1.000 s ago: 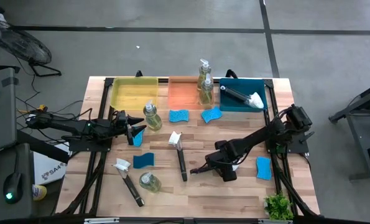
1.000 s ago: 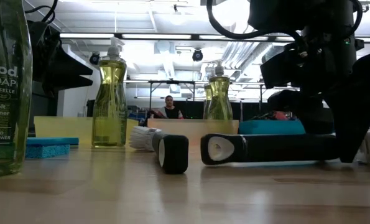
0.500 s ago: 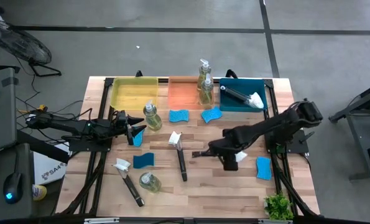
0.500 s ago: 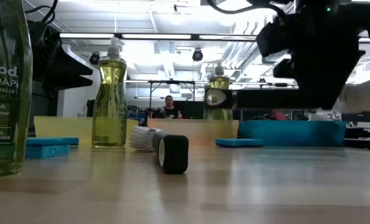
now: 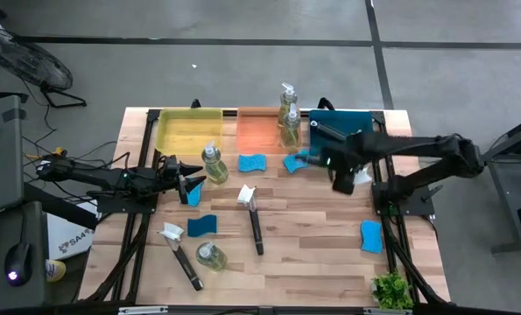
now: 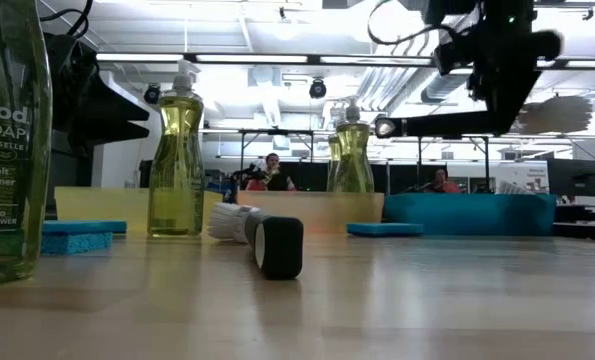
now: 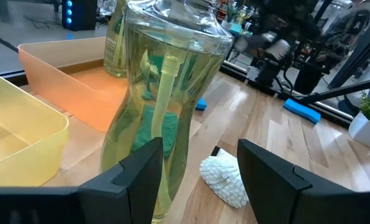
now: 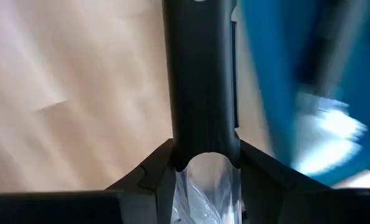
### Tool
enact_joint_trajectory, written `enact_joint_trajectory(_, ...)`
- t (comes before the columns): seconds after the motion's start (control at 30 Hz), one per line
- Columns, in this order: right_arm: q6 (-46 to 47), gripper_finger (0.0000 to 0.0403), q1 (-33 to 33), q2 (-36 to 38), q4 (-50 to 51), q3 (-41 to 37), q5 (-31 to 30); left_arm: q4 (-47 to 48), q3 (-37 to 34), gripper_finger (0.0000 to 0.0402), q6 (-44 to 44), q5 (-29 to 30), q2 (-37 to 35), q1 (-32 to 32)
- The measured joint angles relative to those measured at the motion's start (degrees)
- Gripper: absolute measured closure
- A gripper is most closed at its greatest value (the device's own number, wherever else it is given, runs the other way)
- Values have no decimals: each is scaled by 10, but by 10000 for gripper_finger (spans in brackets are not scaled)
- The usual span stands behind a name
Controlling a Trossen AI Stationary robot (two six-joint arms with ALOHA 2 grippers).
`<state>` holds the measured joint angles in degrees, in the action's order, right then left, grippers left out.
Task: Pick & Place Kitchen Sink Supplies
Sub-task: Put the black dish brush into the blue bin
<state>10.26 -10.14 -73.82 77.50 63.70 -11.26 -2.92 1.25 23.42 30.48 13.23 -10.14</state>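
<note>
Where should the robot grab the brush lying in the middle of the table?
Grab the brush by its long dark handle, coming straight down from above. It lies flat on the wooden table with bare wood either side; the handle looks narrow enough to fit between the fingers.

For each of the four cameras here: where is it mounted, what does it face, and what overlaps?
High: overhead, straight down on both arms.
Low: table height, level; right end effector carries a brush.
Left wrist: past its fingers at a bottle.
Right wrist: along that brush by the blue tray.
Shared: brush and bottle also show from overhead.
</note>
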Motion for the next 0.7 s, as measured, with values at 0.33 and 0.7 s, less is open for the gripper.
enact_joint_trajectory(0.33, -277, 268, -204, 18, 2, 0, -108, 0, 0, 199, 0, 0, 0, 0)
enact_joint_trajectory(0.7, -495, 264, -306, -18, -97, 0, -184, 0, 0, 199, 0, 0, 0, 0)
